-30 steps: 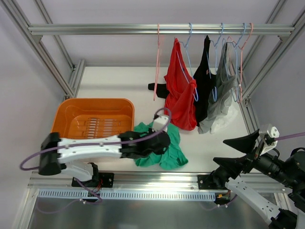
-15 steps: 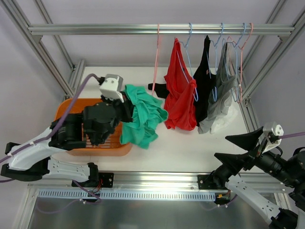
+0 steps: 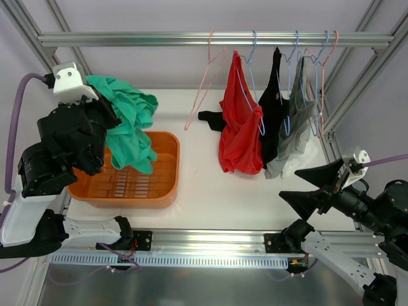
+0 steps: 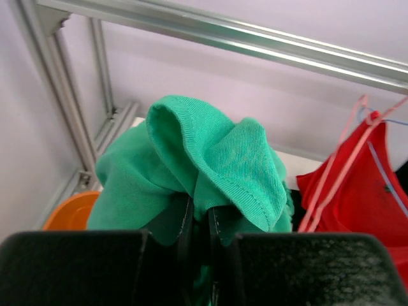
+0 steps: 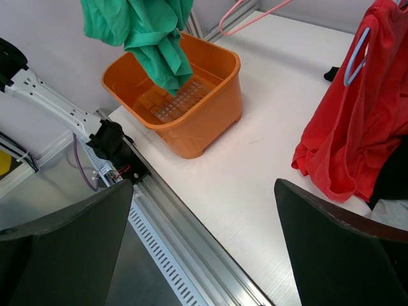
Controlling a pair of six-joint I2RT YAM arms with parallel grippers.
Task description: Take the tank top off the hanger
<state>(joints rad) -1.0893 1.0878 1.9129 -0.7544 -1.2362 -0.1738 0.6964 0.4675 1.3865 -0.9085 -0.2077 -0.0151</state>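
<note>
While the green tank top (image 3: 127, 127) hangs free of the bare pink hanger (image 3: 203, 95), bunched at about ten o'clock in the overhead view, the left gripper (image 4: 197, 220) has its fingers pinched tight on a fold of it, and the lower end dangles over the orange basket (image 3: 167, 185) toward six o'clock. To finish well, the arm should probably lower until most of the cloth sits inside the basket walls before letting go, so nothing drapes over the rim. The right gripper (image 3: 310, 186), at four o'clock, stands wide apart and holds nothing.
</note>
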